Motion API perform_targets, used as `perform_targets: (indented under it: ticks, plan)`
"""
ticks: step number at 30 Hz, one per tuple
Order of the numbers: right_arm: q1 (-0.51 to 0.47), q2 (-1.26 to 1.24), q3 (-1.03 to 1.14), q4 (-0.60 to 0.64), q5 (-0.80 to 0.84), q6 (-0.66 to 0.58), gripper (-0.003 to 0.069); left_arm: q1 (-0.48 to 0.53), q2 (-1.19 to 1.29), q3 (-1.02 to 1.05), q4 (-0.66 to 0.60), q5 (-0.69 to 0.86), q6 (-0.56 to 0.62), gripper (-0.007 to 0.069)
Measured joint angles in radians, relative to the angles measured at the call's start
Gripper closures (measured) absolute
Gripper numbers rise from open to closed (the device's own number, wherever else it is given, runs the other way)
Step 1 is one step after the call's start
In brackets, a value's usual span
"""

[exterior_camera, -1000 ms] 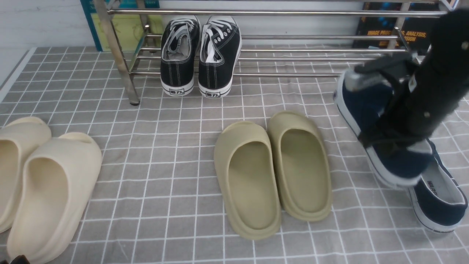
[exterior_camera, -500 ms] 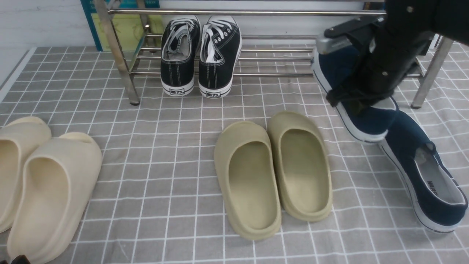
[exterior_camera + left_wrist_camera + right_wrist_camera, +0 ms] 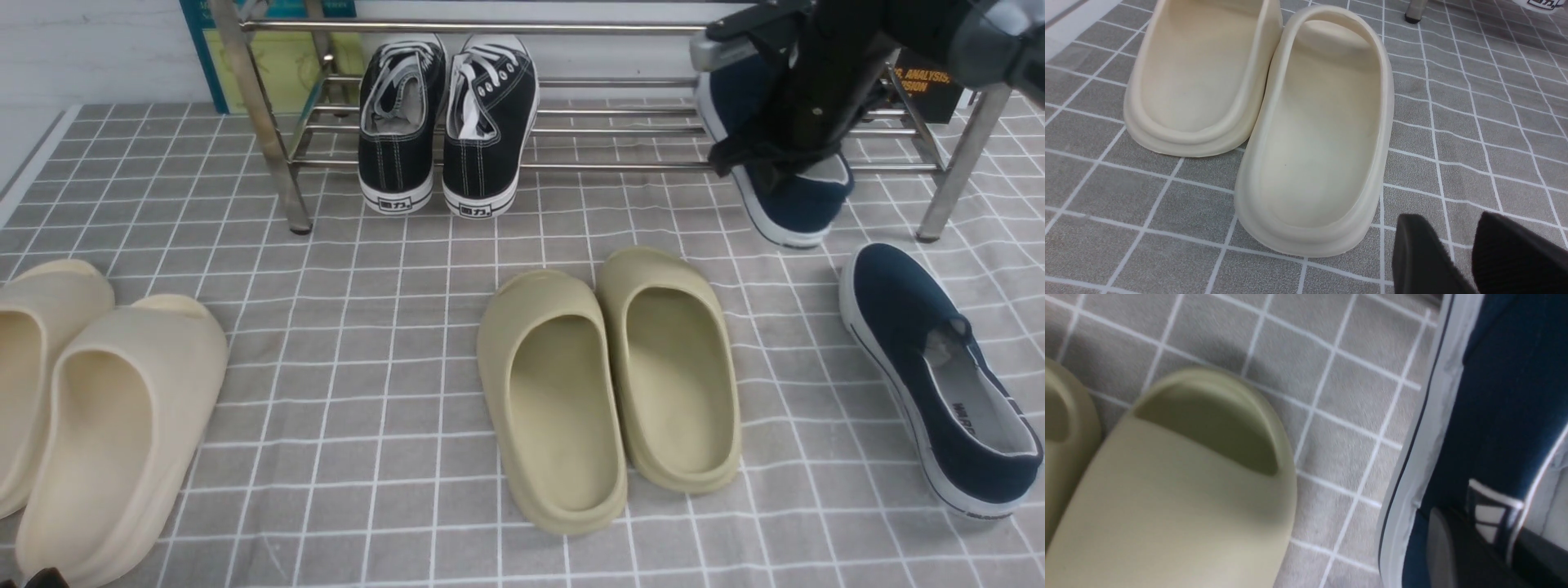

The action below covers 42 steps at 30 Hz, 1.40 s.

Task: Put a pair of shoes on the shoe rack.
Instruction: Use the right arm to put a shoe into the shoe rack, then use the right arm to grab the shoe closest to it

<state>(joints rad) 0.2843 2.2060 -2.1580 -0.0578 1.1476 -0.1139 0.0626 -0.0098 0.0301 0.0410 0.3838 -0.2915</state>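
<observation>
Right gripper (image 3: pixel 775 159): clamped tight on the held blue shoe (image 3: pixel 804 204), up at the right end of the shoe rack (image 3: pixel 620 167).
Held blue shoe: tilted, with its toe up by the top bar and its heel hanging low, in front of the low front bar. Its white sole edge crosses that bar. I cannot tell if it rests on the bars.
Right wrist view: the same shoe's white sole edge (image 3: pixel 1425 428) runs beside a strip of cloth, with an olive slide across from it.
Other blue shoe (image 3: pixel 906 327): flat on the checked cloth (image 3: pixel 367 327), toe pointing at the rack, close to the right edge of the front view. It lies apart from the held shoe.
Rack leg: the right leg (image 3: pixel 947 163) stands just beside the held shoe.
Room on the rack: a long run of bars shows between the black sneakers (image 3: pixel 490 122) and the held shoe.
Olive slides (image 3: pixel 669 367): side by side in the middle, with a strip of cloth between them and the other blue shoe.
Left gripper (image 3: pixel 1455 228): its two black fingers stand apart, with only cloth between them, near the cream slides (image 3: pixel 1314 134).
Cream slides: touching each other, at the left edge of the front view.
</observation>
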Motion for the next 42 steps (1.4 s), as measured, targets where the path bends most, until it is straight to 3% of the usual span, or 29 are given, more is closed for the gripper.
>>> perform_targets:
  ticks: [16, 22, 28, 36, 42]
  plan:
    - [0.000, 0.051, -0.034, 0.008, -0.108, 0.019, 0.0587, 0.000, 0.000, 0.000, 0.000, 0.000, 0.000, 0.0405]
    - [-0.004, 0.035, -0.046, 0.003, -0.133, 0.075, 0.0362, 0.000, 0.000, 0.000, 0.000, 0.000, 0.000, 0.0396]
    - [-0.004, -0.066, -0.048, 0.002, 0.003, 0.078, 0.0150, 0.000, 0.000, 0.000, 0.000, 0.000, 0.000, 0.0395]
    - [-0.012, -0.240, 0.032, -0.005, 0.097, 0.034, 0.0131, 0.000, 0.000, 0.000, 0.000, 0.000, 0.000, 0.0393]
    - [-0.031, -0.452, 0.377, -0.004, 0.098, 0.063, 0.0177, 0.000, 0.000, 0.000, 0.000, 0.000, 0.000, 0.0393]
